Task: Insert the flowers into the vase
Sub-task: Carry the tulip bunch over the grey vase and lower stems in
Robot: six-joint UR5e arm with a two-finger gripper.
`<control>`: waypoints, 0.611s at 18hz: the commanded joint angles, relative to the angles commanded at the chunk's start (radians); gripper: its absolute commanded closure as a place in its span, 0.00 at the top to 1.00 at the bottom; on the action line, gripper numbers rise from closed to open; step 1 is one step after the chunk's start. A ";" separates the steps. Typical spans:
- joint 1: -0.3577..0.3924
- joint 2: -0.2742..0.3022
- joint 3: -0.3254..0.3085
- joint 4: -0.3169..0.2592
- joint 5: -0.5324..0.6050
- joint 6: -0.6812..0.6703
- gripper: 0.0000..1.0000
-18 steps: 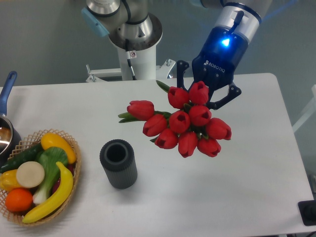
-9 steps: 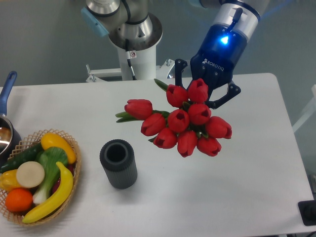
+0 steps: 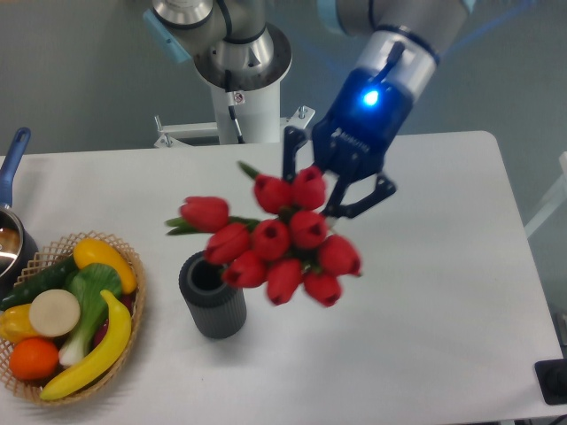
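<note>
The flowers [image 3: 279, 239] are a bunch of glossy red tulip heads with green leaves, held in the air and blurred by motion. My gripper [image 3: 330, 189] is shut on the flowers from behind and above; the stems are hidden by the heads. The vase [image 3: 213, 297] is a dark grey ribbed cylinder standing upright on the white table, left of centre. The lowest left tulip heads overlap the right edge of its mouth in the picture. The bunch hangs just right of and above the vase.
A woven basket [image 3: 133, 266] with fruit and vegetables stands at the left front. A pot with a blue handle [image 3: 12, 159] sits at the left edge. The arm's base [image 3: 239, 97] is at the back. The table's edge [image 3: 523, 266] runs down the right.
My gripper has carried the flowers left and slightly down, from right of centre to just beside and above the vase. The vase and basket have not moved.
</note>
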 joint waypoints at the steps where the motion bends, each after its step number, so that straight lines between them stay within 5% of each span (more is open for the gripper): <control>1: -0.014 -0.011 -0.006 0.026 -0.014 0.000 0.33; 5: -0.022 -0.055 -0.041 0.097 -0.191 0.090 0.32; 11: -0.034 -0.084 -0.115 0.100 -0.369 0.256 0.32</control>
